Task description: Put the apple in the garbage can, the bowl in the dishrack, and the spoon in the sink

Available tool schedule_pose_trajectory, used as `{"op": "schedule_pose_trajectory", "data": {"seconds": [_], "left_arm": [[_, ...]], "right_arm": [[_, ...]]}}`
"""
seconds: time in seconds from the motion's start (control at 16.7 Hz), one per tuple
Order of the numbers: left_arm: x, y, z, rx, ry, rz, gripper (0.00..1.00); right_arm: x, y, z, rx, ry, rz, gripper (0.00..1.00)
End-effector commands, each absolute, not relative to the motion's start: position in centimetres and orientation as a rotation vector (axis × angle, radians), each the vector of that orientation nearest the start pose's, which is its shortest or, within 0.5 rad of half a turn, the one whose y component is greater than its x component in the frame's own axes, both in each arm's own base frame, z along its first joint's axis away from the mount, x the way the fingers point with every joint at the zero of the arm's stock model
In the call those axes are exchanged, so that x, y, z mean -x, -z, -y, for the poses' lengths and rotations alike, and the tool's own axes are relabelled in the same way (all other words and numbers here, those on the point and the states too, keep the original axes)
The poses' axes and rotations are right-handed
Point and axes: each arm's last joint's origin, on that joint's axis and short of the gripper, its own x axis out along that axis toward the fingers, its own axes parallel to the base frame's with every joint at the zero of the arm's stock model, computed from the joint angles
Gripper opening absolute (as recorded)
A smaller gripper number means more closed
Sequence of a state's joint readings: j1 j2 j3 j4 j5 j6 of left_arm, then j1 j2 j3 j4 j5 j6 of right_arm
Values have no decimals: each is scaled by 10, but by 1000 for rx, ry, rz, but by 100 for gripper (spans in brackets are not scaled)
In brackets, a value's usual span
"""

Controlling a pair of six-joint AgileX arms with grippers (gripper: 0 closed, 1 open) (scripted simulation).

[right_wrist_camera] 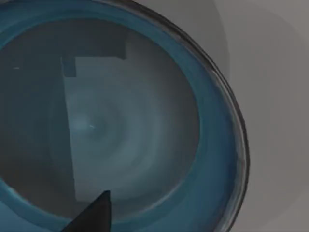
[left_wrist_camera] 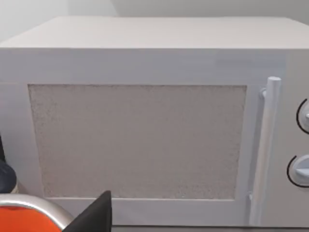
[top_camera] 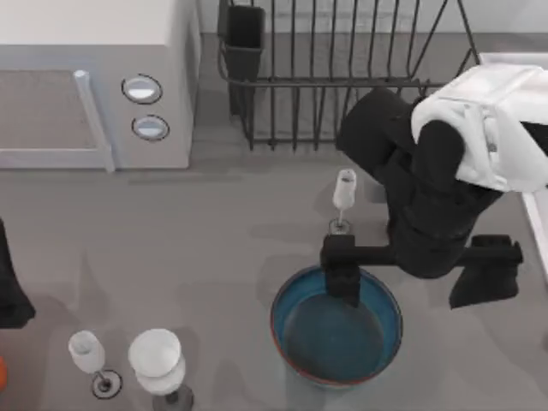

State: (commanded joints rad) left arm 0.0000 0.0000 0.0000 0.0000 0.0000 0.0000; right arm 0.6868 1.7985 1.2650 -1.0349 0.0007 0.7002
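Right tool [top_camera: 344, 272]: poised over the far rim of the bowl [top_camera: 336, 334], one finger dipping inside; whether it grips the rim I cannot tell; bowl sits on the desk [top_camera: 214, 248] directly beneath; dishrack [top_camera: 342, 77] lies straight beyond; left tool parked at the desk's left edge.

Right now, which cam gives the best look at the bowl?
Top view: the whole bowl shows on the table, blue inside, with the right end effector over its far rim. The right wrist view has a close-up of its interior and rim. The left wrist view faces the microwave.
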Motion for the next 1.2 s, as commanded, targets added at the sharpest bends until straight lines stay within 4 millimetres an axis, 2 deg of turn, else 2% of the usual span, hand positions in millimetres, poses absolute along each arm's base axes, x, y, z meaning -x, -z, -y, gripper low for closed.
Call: {"op": "schedule_pose_trajectory", "data": {"seconds": [0.18,0.3,0.6,1.2], "left_arm": [[-106,-160,1,0,0,0,100],[-106,-160,1,0,0,0,100],[-106,-160,1,0,0,0,100],[-106,-160,1,0,0,0,100]], "right_arm": [[-251,-149,-209,-13,3,-1563,100],[-249,-133,-208,-9,7,-1569,100],[-248,-129,-207,-8,8,-1571,100],[-248,-129,-207,-8,8,-1571,25]]}}
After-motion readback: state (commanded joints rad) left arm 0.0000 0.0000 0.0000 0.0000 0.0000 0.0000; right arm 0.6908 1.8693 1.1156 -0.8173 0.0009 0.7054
